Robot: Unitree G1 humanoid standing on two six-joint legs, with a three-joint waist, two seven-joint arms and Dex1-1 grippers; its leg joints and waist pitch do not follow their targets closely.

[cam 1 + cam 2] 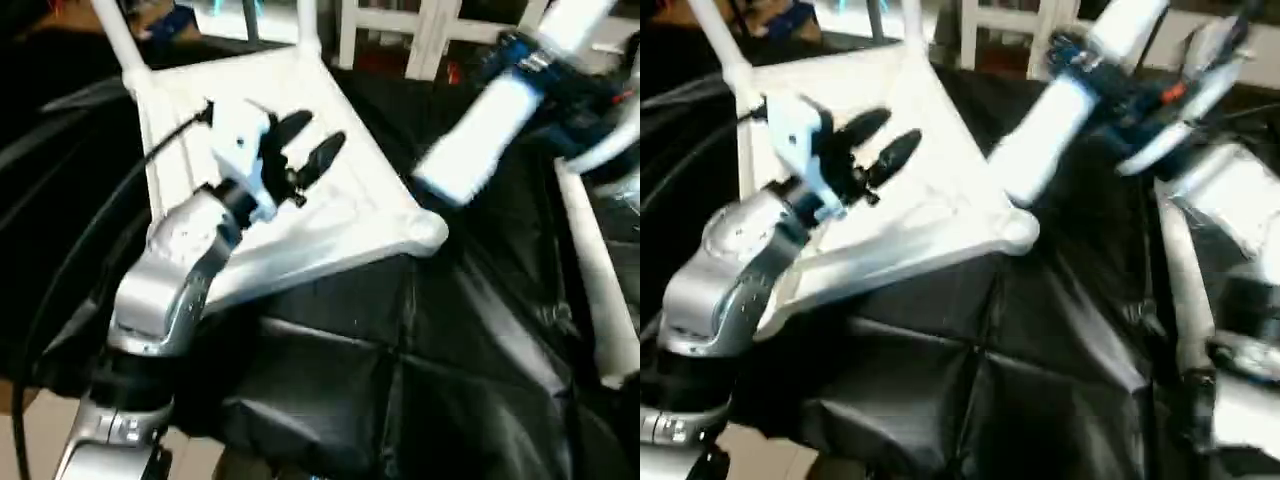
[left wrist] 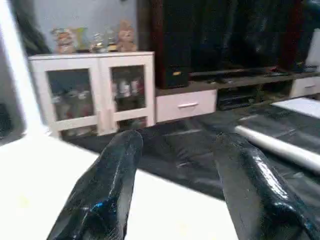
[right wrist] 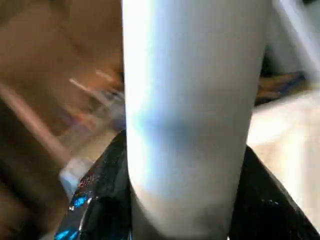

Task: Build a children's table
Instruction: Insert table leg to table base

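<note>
Two black fingers of the left gripper (image 1: 305, 150) stand spread apart with nothing between them, hovering just above the white plastic rectangular tabletop (image 1: 330, 215), which lies upside down on the black-draped counter (image 1: 400, 370) with one rounded corner socket (image 1: 428, 230) pointing toward the counter's near side. In the left wrist view those fingers (image 2: 107, 185) rise over the pale tabletop surface (image 2: 45, 185), and beyond them a loose white cylindrical tube leg (image 2: 280, 145) lies flat on the black cover. At the tabletop's far corners two more white tube legs stand fitted upright, one at the far left corner (image 1: 120, 35) and one at the far corner (image 1: 307, 25). The right gripper (image 3: 187, 200) has its fingers (image 3: 100, 200) pinching another white cylindrical tube leg (image 3: 192, 100) from both sides; from the head camera this leg (image 1: 480, 135) is held tilted in the air above the counter, to the right of the tabletop and not touching it. The loose white tube (image 1: 600, 280) leg lies along the counter's right side. Behind the counter stand a white cabinet with glass doors (image 2: 95, 92) and a low TV stand with white drawers.
</note>
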